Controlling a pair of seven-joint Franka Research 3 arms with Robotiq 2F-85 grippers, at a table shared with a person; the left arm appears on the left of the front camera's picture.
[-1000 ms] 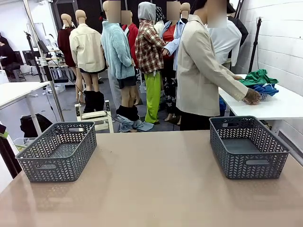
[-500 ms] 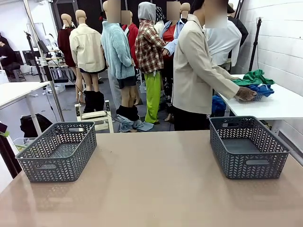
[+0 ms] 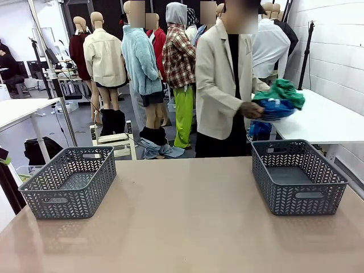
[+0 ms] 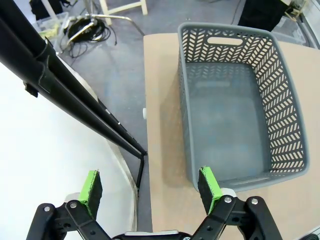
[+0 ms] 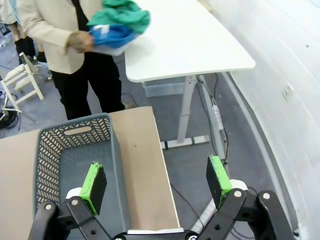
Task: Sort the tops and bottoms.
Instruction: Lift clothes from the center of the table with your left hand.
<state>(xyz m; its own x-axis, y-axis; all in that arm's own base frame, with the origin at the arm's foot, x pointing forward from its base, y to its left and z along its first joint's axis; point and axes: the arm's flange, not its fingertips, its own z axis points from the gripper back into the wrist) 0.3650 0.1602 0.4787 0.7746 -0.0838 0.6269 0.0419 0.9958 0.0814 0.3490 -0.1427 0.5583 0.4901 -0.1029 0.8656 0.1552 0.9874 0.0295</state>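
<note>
A person in a beige coat stands beyond the table's far edge and holds a bundle at chest height in both hands. On the bundle's upper side lies the emerald green bottoms garment, and under it the bright blue top. My left gripper is open and holds nothing; it hovers over the table's left edge beside the left grey basket. The right gripper is open too, above the right grey basket.
Both baskets hold nothing. A white side table stands at the far right, next to the wall. Black stand legs slant past the table's left edge. Between the baskets lies bare tabletop.
The person has lifted the bundle of clothes off the white side table and turned with it towards my table. The bundle has moved left and up. Neither gripper has changed.
</note>
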